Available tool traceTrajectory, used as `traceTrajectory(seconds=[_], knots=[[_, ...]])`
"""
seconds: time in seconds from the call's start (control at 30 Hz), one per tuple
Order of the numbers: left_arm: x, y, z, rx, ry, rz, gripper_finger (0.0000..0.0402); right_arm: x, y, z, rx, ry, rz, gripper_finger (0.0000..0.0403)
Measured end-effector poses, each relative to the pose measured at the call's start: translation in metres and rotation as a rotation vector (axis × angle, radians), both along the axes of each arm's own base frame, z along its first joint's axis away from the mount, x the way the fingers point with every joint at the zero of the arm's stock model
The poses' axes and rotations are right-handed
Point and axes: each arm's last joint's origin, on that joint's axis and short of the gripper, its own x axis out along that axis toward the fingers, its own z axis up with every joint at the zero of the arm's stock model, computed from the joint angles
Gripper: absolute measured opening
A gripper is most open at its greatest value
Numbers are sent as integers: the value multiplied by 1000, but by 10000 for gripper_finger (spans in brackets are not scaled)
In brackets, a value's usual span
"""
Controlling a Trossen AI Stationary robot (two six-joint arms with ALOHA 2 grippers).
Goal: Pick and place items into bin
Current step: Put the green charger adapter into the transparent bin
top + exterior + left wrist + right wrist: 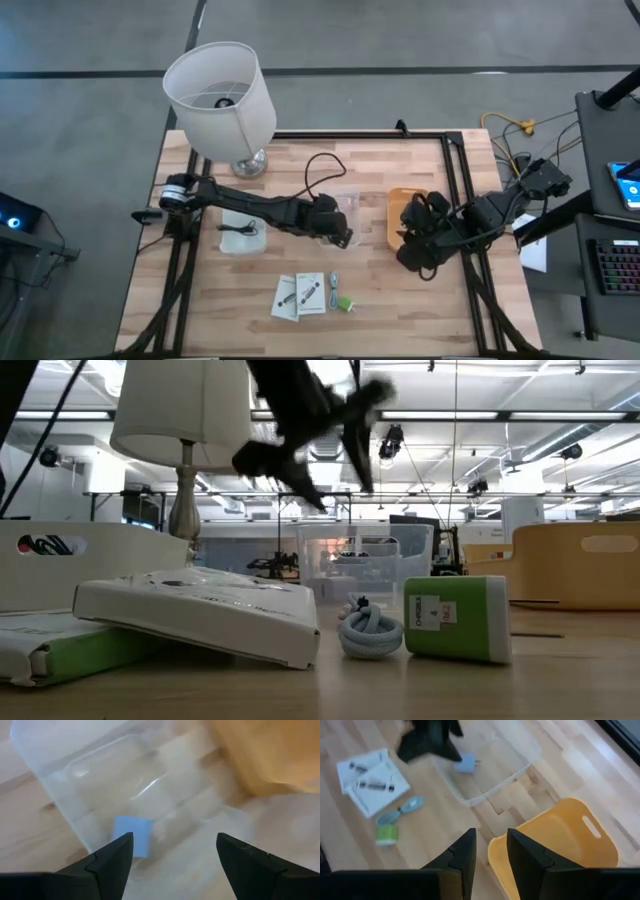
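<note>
My left fingers: my left gripper (340, 232) hangs over the middle of the wooden table (420, 300), just above the clear plastic bin (490, 767). Its fingers (112, 862) are wide open and hold nothing.
My right fingers: my right gripper (410, 262) waits near the right side of the table, beside the orange plastic tub (560, 845). Its fingers (462, 857) are a little apart and hold nothing.
Small blue-grey plug piece (132, 836): it lies inside the clear bin, right below the gap between my open left fingers. I judge this one is done.
Two flat white packets with dark pen pictures (299, 296): they lie partly overlapping near the front edge of the table, well apart from both grippers.
Light grey coiled cable (334, 289): it lies just beside the packets.
Tiny green piece (346, 304): it sits just beside the cable, near the front edge.
What could go wrong: my left fingers are low over the bin, so if I swing away without lifting I could bump its thin wall and push it.
Another worry: the cable and the green piece are so close that a grab for one could knock the other.
Big white lampshade (220, 95): it stands at the back left corner and is not mine to move.
</note>
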Motion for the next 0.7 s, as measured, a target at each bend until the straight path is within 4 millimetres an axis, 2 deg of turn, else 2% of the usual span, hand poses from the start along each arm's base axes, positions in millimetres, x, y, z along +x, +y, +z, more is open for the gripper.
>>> traceTrajectory(seconds=[0.17, 0.3, 0.47, 0.7], knots=[[-12, -23, 41, 79, -123, -29, 269, 1, 9, -3, -28, 53, 173, 105], [-24, -53, 66, 155, -193, -103, 269, 11, 20, -16, -32, 81, 262, 104], [-39, -90, 80, 161, -255, -164, 269, 32, 35, -42, -10, 124, 292, 101], [-61, -130, 97, 127, -329, -259, 269, 56, 56, -63, 77, 132, 304, 107]])
